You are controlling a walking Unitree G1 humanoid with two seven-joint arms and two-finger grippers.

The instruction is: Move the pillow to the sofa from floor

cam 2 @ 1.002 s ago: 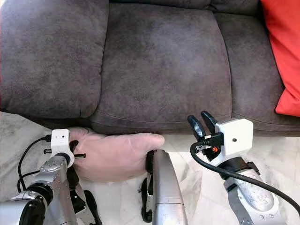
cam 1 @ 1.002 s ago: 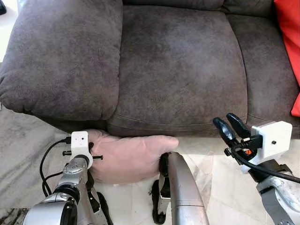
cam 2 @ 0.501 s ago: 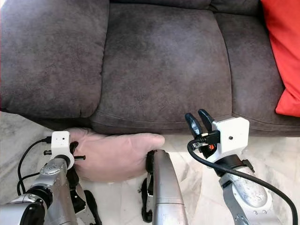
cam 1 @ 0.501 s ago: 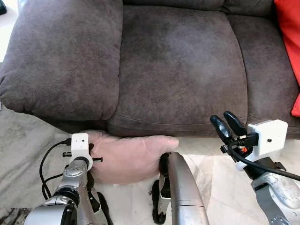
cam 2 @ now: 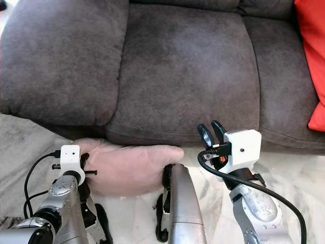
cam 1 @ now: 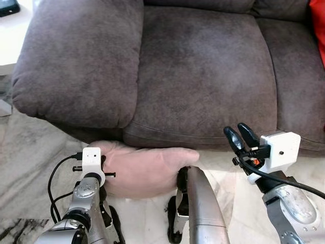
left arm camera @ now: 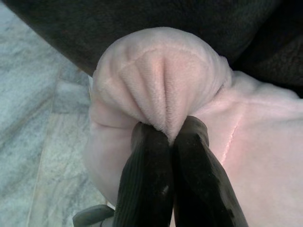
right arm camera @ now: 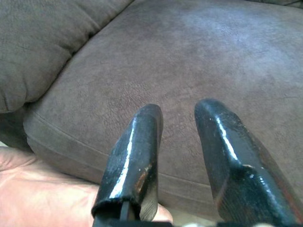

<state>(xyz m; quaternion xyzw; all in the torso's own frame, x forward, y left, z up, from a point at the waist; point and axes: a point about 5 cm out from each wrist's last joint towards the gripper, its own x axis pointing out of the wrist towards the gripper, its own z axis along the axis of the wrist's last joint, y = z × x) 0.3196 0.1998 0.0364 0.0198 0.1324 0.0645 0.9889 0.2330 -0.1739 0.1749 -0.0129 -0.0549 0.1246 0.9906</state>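
Pillow point(cam 1: 147, 170) pinched by left fingers point(left arm camera: 147, 184), tucked against sofa point(cam 1: 203, 76), right fingers point(right arm camera: 137, 161) parted, red cushion point(cam 2: 315, 61) nearby

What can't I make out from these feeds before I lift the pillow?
- Pink pillow: the ends of its near edge are covered in the eye views by the robot's own silver limbs; its far edge tucks under the sofa front.
- Left gripper: pinches a fold of the pillow; depth of the bite is hidden by the plush.
- Red cushion: cut off by the frame's right edge.
- Right gripper: open, holds nothing.

bare sofa seat point(cam 1: 203, 76), armrest point(cam 1: 81, 61) alongside
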